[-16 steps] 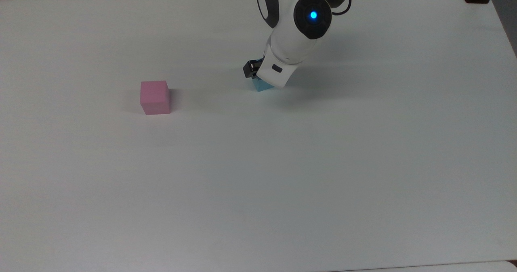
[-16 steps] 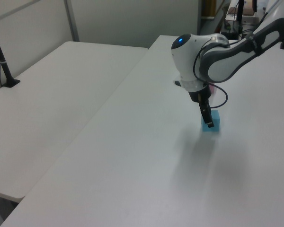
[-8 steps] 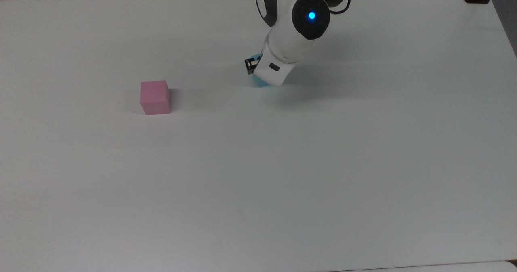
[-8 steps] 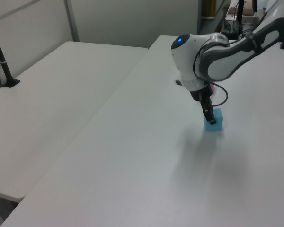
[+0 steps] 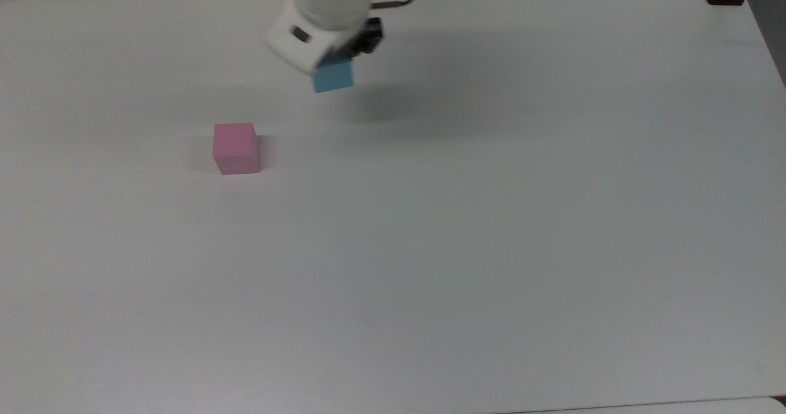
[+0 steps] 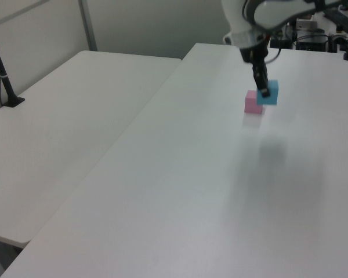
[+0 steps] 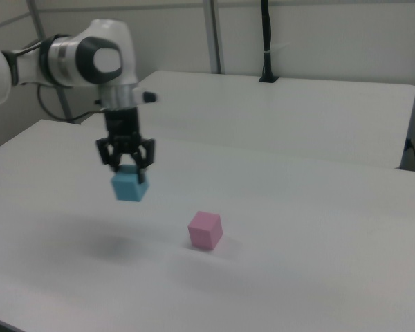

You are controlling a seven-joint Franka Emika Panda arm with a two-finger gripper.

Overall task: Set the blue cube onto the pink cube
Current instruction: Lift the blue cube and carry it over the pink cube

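Blue cube [image 7: 130,185]: airborne, clamped in the gripper [image 7: 127,174].
Pink cube [image 7: 205,229]: on the table [image 7: 318,228], top bare.
Left: carry over, lower, release.

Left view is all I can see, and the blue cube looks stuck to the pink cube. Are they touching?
Observer: No. In the right view the blue cube hangs in the air, apart from the pink cube.
Operator: Is it right above the pink one?
Observer: Not yet. In the top view a stretch of bare table lies between them.
Operator: Does the claw have it from both sides?
Observer: Yes. The right view shows the gripper with a finger on each side of the blue cube.
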